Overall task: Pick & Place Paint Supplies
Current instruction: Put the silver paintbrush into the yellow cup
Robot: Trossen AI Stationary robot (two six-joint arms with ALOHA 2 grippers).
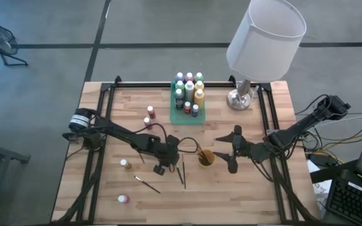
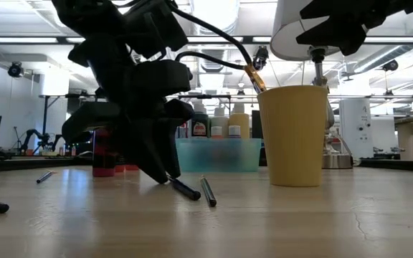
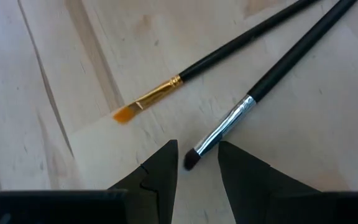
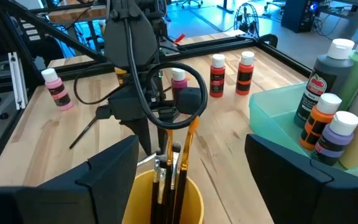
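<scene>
Two dark-handled paintbrushes lie flat on the wood: one with a silver ferrule and dark tip, one with a gold ferrule and orange bristles. My left gripper is open, low over them, its fingers on either side of the dark tip without touching it. In the high view these brushes lie left of the orange-yellow cup, which holds several brushes standing upright. My right gripper stands open above and to the right of the cup, apart from it. Paint bottles stand in the green tray.
Loose bottles stand on the table's left half, and one more brush lies near the front. A lamp with a white shade stands at the far right. Black rails run along both sides.
</scene>
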